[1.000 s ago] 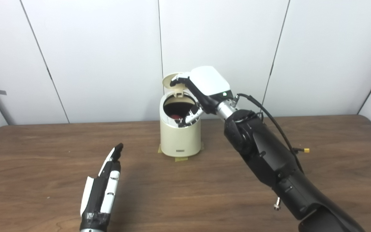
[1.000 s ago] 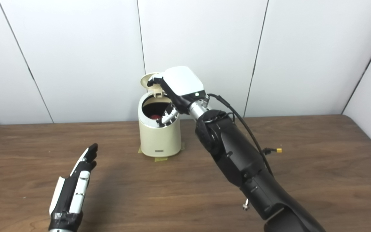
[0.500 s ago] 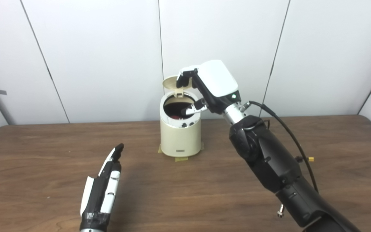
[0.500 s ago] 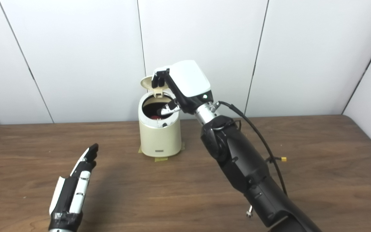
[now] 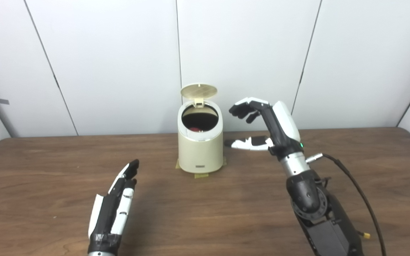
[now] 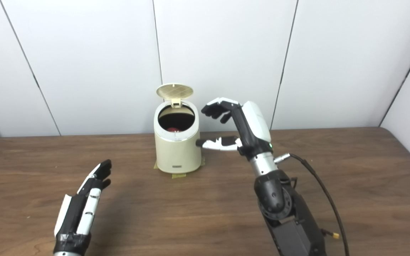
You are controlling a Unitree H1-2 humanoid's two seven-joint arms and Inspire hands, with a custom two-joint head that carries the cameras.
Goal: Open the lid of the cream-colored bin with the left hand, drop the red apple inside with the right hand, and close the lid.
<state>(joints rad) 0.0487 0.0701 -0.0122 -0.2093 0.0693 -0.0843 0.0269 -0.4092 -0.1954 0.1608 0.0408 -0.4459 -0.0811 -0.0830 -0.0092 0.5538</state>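
The cream-colored bin (image 5: 200,151) stands at the back middle of the table, its round lid (image 5: 198,91) tipped up and open behind the mouth. Down inside the dark opening a bit of the red apple (image 6: 171,129) shows. My right hand (image 5: 265,126) hovers just to the right of the bin, open and empty, fingers curled above and thumb pointing toward the bin wall without touching it. My left hand (image 5: 116,202) rests low at the front left, open with fingers straight, well away from the bin.
The brown wooden table (image 5: 41,177) reaches to white wall panels behind. Strips of yellow tape (image 5: 200,175) lie under the bin's base. A black cable (image 5: 351,181) with a yellow plug trails from my right forearm over the table.
My right hand has come out of the bin's mouth without the apple and moved right beside the bin. The lid is now fully uncovered. The left hand has stayed put.
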